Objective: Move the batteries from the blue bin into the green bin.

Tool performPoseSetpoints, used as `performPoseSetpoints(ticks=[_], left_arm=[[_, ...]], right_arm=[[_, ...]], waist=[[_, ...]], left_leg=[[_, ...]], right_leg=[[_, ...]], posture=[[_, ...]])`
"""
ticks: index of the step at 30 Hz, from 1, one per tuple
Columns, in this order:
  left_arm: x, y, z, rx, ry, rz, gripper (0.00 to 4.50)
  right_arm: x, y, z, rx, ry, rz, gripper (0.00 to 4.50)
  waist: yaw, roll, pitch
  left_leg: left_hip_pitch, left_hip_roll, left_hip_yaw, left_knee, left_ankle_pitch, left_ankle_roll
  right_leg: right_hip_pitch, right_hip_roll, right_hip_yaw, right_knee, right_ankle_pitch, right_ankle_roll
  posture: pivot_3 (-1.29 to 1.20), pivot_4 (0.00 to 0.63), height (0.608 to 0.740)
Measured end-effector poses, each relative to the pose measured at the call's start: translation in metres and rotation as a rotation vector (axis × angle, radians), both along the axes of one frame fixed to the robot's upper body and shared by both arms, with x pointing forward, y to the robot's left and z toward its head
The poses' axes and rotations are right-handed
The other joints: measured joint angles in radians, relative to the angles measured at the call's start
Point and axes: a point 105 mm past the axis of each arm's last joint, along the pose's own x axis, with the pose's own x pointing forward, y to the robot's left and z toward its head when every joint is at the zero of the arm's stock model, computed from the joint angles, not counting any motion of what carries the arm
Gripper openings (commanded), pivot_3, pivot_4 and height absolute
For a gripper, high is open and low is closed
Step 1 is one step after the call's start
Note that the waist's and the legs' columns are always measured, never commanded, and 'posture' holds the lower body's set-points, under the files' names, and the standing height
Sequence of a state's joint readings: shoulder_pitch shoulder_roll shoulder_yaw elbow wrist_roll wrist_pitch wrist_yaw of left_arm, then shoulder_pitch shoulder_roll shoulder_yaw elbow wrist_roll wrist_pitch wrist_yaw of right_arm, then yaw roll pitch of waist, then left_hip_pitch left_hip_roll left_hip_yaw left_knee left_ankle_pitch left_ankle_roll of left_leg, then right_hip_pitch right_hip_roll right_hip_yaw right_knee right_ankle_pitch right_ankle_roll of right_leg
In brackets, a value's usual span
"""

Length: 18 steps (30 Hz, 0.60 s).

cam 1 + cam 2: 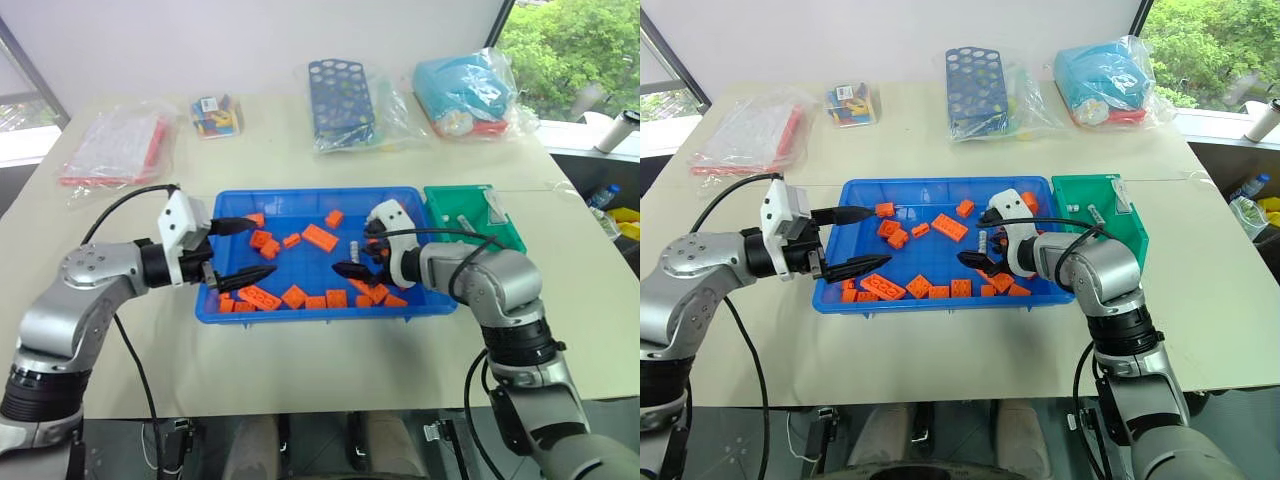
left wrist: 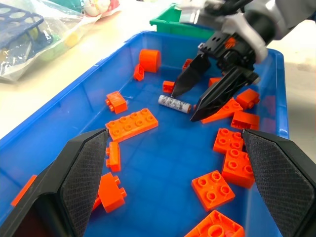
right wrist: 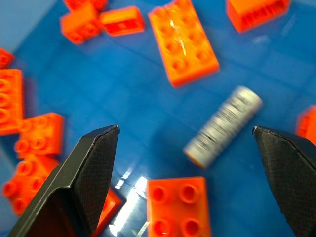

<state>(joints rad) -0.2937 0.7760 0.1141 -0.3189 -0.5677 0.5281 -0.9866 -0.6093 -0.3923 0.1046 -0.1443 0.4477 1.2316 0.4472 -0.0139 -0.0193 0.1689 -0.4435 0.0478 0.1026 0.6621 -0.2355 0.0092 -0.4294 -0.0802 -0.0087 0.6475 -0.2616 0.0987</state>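
The blue bin (image 1: 236, 201) sits mid-table, scattered with orange bricks (image 1: 320, 237), and the green bin (image 1: 440, 202) stands touching its 3 o'clock end. One battery (image 2: 174, 103) lies flat on the blue floor of the tray, toward the tray's 3 o'clock half, just beside a long orange brick (image 3: 183, 41) and clear of the other pieces. The right gripper (image 1: 362, 257) hangs directly over that battery with its jaws spread wide and nothing between them; in the right wrist view the cylinder lies between the two black fingertips (image 3: 94, 163), nearer the one on the far side. The left gripper (image 1: 243, 250) reaches over the tray's 9 o'clock rim, its jaws also wide apart and empty, pointing across toward 3 o'clock. In the green bin two small pale cylinders (image 1: 464, 224) lie on the floor, likely batteries, though too small to make out. At the table's 12 o'clock edge lie several clear plastic bags (image 1: 120, 145) of toys.
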Motion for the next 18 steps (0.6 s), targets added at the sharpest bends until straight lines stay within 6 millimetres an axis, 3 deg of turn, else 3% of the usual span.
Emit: performPoseSetpoints(ticks=[4, 5, 7, 14, 18], left_arm=[[0.0, 0.001, -0.001, 0.0, 0.008, 0.008, 4.5], [0.0, 0.001, -0.001, 0.002, 0.008, 0.009, 4.5], [0.0, 0.001, -0.001, 0.002, 0.007, 0.009, 4.5], [0.002, -0.001, 0.007, 0.0, -0.017, -0.003, 4.5], [0.003, -0.001, 0.006, -0.001, -0.012, -0.008, 4.5]], right_arm=[[0.008, -0.003, -0.002, -0.006, -0.027, -0.017, 4.44], [0.01, -0.005, -0.004, -0.005, -0.031, -0.022, 4.21], [0.013, -0.007, -0.005, -0.006, -0.039, -0.034, 3.57], [0.012, 0.001, -0.009, 0.004, -0.036, -0.016, 0.13], [0.008, 0.002, -0.008, 0.001, -0.035, -0.004, 0.07]], waist=[[0.0, 0.0, 0.0], [0.0, 0.0, 0.0], [0.0, -0.001, -0.001], [-0.001, -0.001, -0.001], [0.0, -0.001, -0.001]], left_leg=[[0.0, 0.0, 0.0, 0.0, 0.0, 0.0], [0.001, 0.0, 0.0, 0.0, 0.0, 0.0], [0.001, 0.0, 0.0, 0.0, 0.0, 0.0], [0.001, 0.0, 0.0, 0.0, 0.0, 0.0], [0.001, 0.0, 0.0, 0.0, 0.0, 0.0]], right_leg=[[0.0, 0.0, 0.0, 0.0, 0.0, 0.0], [0.001, 0.0, 0.0, 0.0, 0.0, 0.0], [0.001, 0.0, 0.0, 0.0, 0.0, 0.0], [0.001, 0.0, 0.0, 0.0, 0.0, 0.0], [0.001, 0.0, 0.0, 0.0, 0.0, 0.0]], posture=[[0.0, 0.15, 0.737], [0.0, 0.15, 0.737], [0.0, 0.15, 0.737], [0.0, 0.15, 0.737], [0.0, 0.15, 0.737]])
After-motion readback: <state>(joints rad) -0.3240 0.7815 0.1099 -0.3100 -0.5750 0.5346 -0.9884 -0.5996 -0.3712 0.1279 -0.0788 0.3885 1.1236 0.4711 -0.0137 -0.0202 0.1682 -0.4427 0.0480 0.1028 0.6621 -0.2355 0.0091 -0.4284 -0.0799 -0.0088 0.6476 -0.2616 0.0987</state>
